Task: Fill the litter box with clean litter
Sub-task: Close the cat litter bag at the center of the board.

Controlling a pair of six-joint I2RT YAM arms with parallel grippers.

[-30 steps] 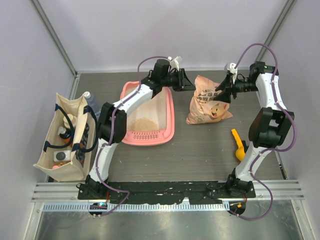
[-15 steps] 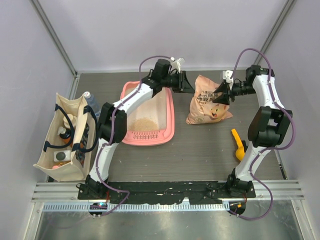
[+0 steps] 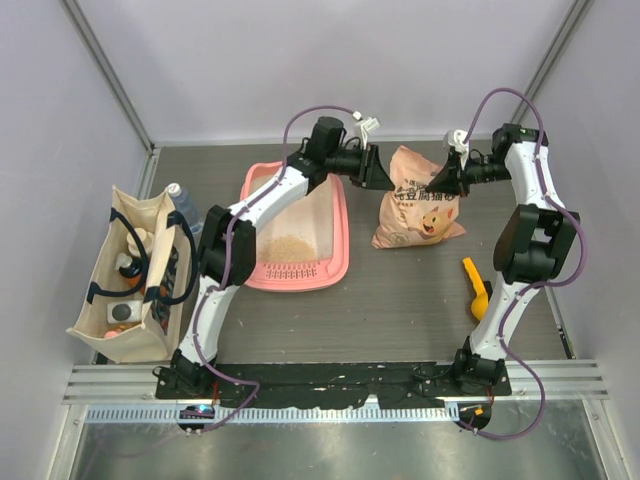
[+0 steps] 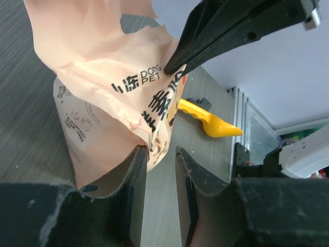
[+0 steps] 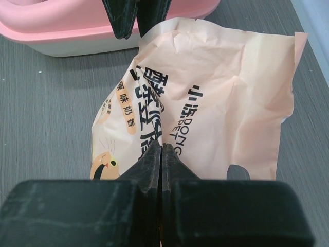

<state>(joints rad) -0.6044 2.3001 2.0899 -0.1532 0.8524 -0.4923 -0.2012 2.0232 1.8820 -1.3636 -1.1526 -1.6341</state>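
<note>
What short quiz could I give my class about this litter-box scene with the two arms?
1. True or false: the litter box already holds some clean litter.
2. Which thing is the right gripper shut on? A. tote bag B. litter bag C. bottle
3. Fill in: the yellow scoop lies on the table beside the ___ arm.
Key: 1 true; 2 B; 3 right.
</note>
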